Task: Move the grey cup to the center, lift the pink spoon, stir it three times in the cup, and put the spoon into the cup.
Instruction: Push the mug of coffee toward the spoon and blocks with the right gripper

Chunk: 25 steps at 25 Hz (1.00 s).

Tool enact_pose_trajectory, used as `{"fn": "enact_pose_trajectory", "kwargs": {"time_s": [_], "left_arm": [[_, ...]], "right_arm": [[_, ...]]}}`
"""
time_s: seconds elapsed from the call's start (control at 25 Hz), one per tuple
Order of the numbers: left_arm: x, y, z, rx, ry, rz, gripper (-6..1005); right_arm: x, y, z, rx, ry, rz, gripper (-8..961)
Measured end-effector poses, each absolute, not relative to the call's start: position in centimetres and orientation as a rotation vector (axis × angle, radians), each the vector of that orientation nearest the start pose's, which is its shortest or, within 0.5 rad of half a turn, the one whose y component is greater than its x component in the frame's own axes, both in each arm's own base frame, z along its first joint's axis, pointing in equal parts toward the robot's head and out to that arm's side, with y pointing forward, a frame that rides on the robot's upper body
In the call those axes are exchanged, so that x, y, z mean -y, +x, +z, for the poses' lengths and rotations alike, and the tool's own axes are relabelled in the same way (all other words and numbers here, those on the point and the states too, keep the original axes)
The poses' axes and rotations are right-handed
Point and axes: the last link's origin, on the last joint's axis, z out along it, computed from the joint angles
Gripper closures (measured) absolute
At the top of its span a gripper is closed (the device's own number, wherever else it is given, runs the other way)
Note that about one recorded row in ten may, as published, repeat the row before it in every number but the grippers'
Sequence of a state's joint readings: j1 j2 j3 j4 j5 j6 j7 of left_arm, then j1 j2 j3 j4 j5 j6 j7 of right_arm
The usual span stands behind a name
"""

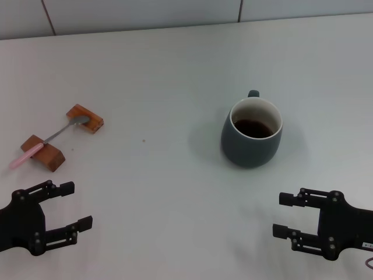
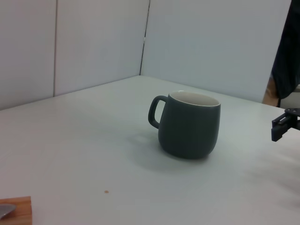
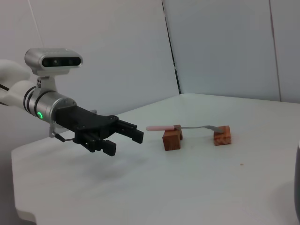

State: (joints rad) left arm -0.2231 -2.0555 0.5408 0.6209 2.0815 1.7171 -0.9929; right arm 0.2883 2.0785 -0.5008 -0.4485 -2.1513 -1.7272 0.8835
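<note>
While no writing shows anywhere, the white worktop (image 1: 175, 192) carries the grey cup (image 1: 252, 135) right of centre, its handle pointing far and dark liquid inside. At far left the pink spoon (image 1: 49, 138) bridges two wooden blocks (image 1: 85, 118). Near the front edge, the left tool (image 1: 65, 209) and right tool (image 1: 284, 214) hover open, empty; only the right wrist view shows panelled walls meeting behind the spoon.

Bare white table (image 1: 151, 192) between both open grippers. Ahead of right gripper (image 1: 285, 216): rounded dark blue-grey ceramic mug (image 1: 251, 139). Ahead of left gripper (image 1: 73, 205): two brown wooden blocks (image 1: 49, 156).
</note>
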Motion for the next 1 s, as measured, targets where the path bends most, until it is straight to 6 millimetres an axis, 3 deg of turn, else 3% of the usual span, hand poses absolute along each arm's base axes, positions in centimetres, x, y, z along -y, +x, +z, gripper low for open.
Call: {"fn": "enact_pose_trajectory", "kwargs": {"time_s": [0.36, 0.56, 0.68, 0.72, 0.8, 0.92, 1.0], "left_arm": [[-21.7, -35.1, 1.5, 0.534, -2.646, -0.639, 190], [-21.8, -35.1, 1.6, 0.532, -2.642, -0.634, 191], [-21.8, -35.1, 1.6, 0.532, -2.642, -0.634, 191], [-21.8, -35.2, 1.7, 0.532, -2.640, -0.632, 191], [-21.8, -35.3, 1.9, 0.534, -2.637, -0.633, 192], [-21.6, -35.5, 2.1, 0.538, -2.630, -0.628, 192], [-21.6, -35.5, 2.2, 0.537, -2.628, -0.628, 193]], "right_arm": [[-21.3, 33.0, -2.5, -0.497, -2.726, 0.790, 386], [-21.5, 33.0, -2.1, -0.471, -2.631, 0.849, 410], [-21.6, 32.9, -1.6, -0.416, -2.512, 0.908, 490], [-21.7, 33.1, -1.0, -0.391, -2.383, 0.939, 528], [-21.8, 33.2, -0.7, -0.389, -2.318, 0.948, 603], [-22.7, 34.6, 0.4, -0.435, -2.054, 0.918, 681], [-23.1, 35.0, 0.5, -0.458, -2.021, 0.896, 721]]}}
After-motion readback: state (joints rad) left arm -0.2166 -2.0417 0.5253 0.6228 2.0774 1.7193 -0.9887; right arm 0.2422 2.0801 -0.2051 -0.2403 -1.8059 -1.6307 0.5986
